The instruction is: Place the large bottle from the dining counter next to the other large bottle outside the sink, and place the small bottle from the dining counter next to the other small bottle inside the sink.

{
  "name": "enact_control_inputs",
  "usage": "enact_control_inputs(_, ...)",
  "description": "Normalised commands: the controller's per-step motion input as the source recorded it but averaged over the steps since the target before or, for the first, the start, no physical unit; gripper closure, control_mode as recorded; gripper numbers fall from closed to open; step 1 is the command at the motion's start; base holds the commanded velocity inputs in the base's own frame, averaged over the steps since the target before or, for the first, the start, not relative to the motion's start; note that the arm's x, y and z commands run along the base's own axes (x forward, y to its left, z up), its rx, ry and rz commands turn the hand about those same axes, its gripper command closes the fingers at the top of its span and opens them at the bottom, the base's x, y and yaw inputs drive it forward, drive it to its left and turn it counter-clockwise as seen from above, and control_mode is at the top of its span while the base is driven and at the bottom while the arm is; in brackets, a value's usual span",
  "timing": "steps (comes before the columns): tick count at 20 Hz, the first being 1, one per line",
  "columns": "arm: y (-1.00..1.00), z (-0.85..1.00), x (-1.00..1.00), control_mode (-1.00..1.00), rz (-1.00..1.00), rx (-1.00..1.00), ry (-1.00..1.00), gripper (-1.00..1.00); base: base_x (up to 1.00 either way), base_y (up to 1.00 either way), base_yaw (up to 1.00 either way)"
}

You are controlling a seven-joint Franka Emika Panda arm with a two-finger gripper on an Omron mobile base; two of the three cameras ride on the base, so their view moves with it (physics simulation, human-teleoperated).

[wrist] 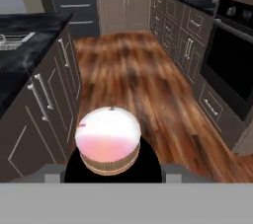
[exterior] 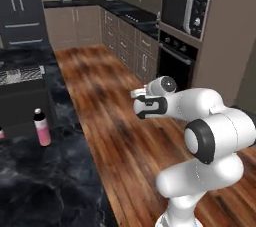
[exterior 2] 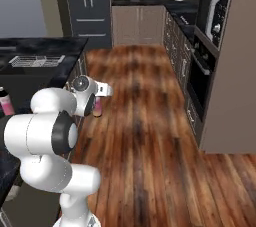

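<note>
My gripper [exterior 2: 96,102] is shut on a large pink bottle [wrist: 108,141], whose rounded pink-white end faces the hand camera. The hand holds it in the air over the wooden floor, beside the counter's taupe base. Its pink body peeks out below the hand [exterior 2: 97,108]. The other large bottle [exterior: 42,128], pink with a black cap, stands upright on the black marble counter [exterior: 55,186], well left of my gripper [exterior: 139,102]. It shows again at the left edge [exterior 2: 4,102]. A pink sliver [exterior: 1,133] at the frame edge is too cut off to name. The small bottle is out of view.
A ribbed metal drain rack [exterior: 20,75] lies on the counter beyond the standing bottle. Across the wooden floor [exterior: 115,121] run brown cabinets, with a built-in oven [exterior: 175,61] and a microwave [exterior: 186,10] on the right. The counter's cabinet doors [wrist: 39,114] stand close on the hand's left.
</note>
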Motion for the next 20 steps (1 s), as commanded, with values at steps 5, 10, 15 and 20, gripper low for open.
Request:
enact_control_inputs(5, 0.00, 0.00, 0.00, 1.00, 0.00, 0.00, 0.00, 1.00, 0.82, -0.16, 0.40)
enact_control_inputs(10, 0.00, 0.00, 0.00, 1.00, 0.00, 0.00, 0.00, 1.00, 0.58, -0.47, 0.44)
enact_control_inputs(15, 0.00, 0.00, 0.00, 1.00, 0.00, 0.00, 0.00, 1.00, 0.45, -0.51, 0.48)
enact_control_inputs(20, 0.00, 0.00, 0.00, 1.00, 0.00, 0.00, 0.00, 1.00, 0.53, -0.38, 0.52)
